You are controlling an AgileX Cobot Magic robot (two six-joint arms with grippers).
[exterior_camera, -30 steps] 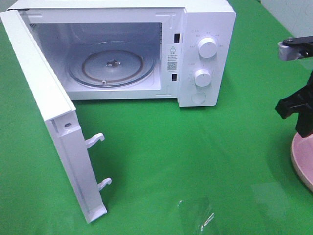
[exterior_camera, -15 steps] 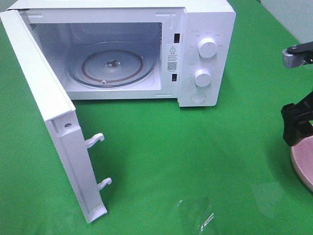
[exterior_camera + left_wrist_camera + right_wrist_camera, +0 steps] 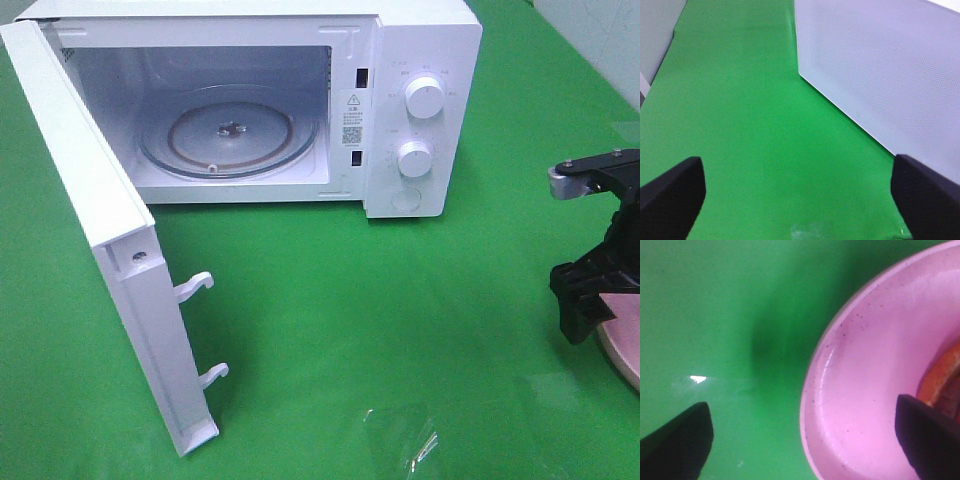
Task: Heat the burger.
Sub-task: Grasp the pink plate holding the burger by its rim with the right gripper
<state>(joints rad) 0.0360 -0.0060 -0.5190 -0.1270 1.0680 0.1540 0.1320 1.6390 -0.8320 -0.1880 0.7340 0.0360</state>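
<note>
Green cloth [image 3: 400,300]; on pink plate [image 3: 865,380], burger [image 3: 943,377] shows orange-brown edge.

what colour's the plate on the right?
The plate is pink with tiny dark specks; right wrist view shows it best.

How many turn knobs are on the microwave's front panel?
2. The upper knob sits near the top of the panel; the lower knob is directly beneath it, above a flat round button. None appears hidden.
</note>
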